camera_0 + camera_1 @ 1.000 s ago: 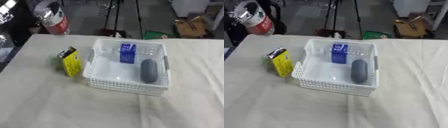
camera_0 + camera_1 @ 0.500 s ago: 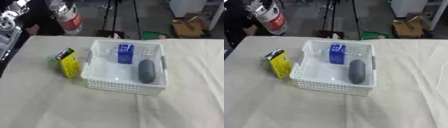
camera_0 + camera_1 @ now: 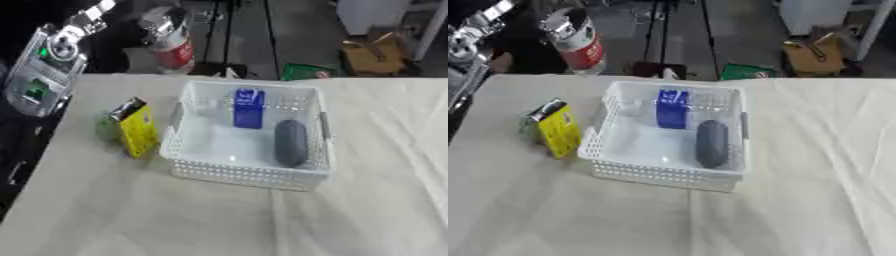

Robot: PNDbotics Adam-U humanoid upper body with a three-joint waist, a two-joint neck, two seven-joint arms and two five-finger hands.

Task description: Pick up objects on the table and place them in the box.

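A clear bottle with a red label (image 3: 172,44) hangs tilted in the air beyond the table's far edge, just left of the white basket (image 3: 249,172). My left hand (image 3: 143,31) is shut on it, and its silver back shows at the upper left. Inside the basket a clear bottle with a blue label lies on its side and a dark grey oblong object (image 3: 290,142) lies beside it. A yellow box (image 3: 136,131) stands on the cloth to the left of the basket, with something green (image 3: 107,127) behind it. My right hand shows in no view.
A cream cloth (image 3: 350,210) covers the table, with room in front of and to the right of the basket. Beyond the far edge stand a tripod (image 3: 662,30), a green item (image 3: 745,71) and a cardboard box (image 3: 815,52) on the floor.
My left hand has carried the bottle to the right, from above the far left corner to near the basket's far left side. The things on the table have stayed put.
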